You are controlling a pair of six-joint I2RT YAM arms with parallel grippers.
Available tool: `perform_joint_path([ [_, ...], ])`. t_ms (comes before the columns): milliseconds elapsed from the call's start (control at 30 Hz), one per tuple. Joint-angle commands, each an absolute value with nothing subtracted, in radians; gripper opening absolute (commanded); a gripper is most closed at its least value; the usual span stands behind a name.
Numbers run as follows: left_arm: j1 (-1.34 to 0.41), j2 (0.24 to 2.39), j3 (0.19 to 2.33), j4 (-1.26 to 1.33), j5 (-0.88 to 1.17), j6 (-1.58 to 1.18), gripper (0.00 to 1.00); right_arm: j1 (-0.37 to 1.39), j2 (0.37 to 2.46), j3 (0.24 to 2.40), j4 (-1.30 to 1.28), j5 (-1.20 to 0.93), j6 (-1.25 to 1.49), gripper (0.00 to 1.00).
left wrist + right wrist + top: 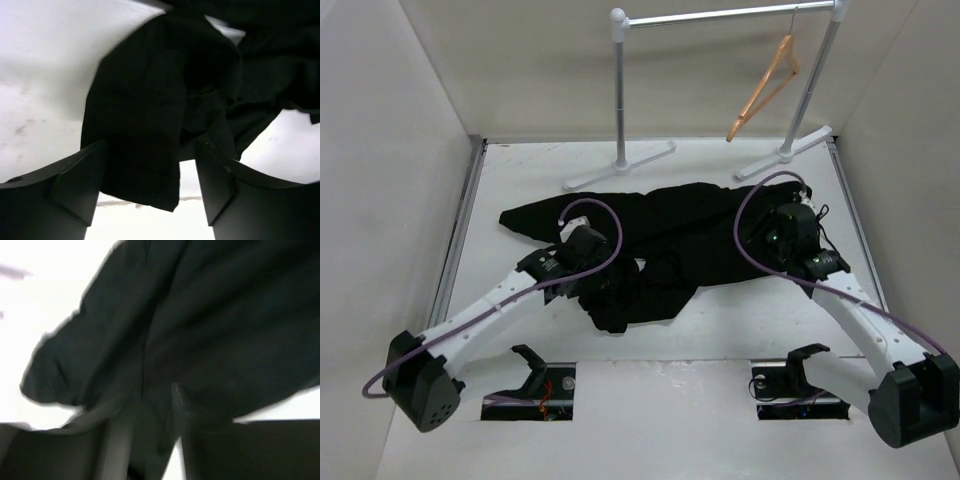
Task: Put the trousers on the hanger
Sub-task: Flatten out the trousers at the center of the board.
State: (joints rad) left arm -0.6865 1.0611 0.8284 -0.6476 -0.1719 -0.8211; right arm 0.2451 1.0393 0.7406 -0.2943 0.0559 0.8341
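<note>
The black trousers (690, 225) lie crumpled across the middle of the white table (740, 330). The tan wooden hanger (767, 88) hangs by its hook from the rail at the back right, apart from both arms. My left gripper (608, 292) is low over the near bunch of cloth. In the left wrist view its jaws (150, 185) stand wide open with a hemmed fold of the trousers (140, 140) lying between them. My right gripper (758, 248) is on the trousers' right end. In the right wrist view (155, 440) its fingers (115, 445) are partly open with black cloth (200, 330) between them.
A silver-grey rail (720, 14) on two silver-grey posts stands at the back, its feet (620, 165) on the table just behind the trousers. White walls close in the table on the left, right and back. Two dark mounts (530, 385) (795, 385) sit at the near edge.
</note>
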Motion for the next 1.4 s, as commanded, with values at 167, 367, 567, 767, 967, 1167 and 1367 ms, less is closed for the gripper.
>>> perform_joint_path([
  [167, -0.713, 1.164, 0.828, -0.600, -0.152, -0.802, 0.13, 0.354, 0.968, 0.620, -0.339, 0.089, 0.851, 0.61],
  [367, -0.489, 0.844, 0.770, -0.768, -0.322, -0.912, 0.01, 0.355, 0.971, 0.603, -0.339, 0.081, 0.847, 0.61],
  [567, -0.080, 0.612, 0.709, -0.986, -0.226, -1.022, 0.38, 0.350, 0.991, 0.600, -0.360, 0.084, 0.833, 0.64],
  [767, 0.059, 0.619, 0.922, -1.028, -0.372, -0.928, 0.57, 0.352, 0.989, 0.603, -0.371, 0.086, 0.807, 0.66],
  [967, 0.004, 0.943, 0.899, -0.627, -0.301, -0.919, 0.62, 0.349, 1.025, 0.638, -0.373, 0.065, 0.781, 0.21],
  [1167, 0.094, 1.293, 0.871, -0.293, -0.177, -0.925, 0.59, 0.406, 1.000, 0.649, -0.383, 0.017, 0.746, 0.18],
  [1367, 0.154, 1.540, 0.963, -0.114, -0.068, -0.913, 0.53, 0.453, 0.940, 0.597, -0.383, 0.005, 0.755, 0.33],
])
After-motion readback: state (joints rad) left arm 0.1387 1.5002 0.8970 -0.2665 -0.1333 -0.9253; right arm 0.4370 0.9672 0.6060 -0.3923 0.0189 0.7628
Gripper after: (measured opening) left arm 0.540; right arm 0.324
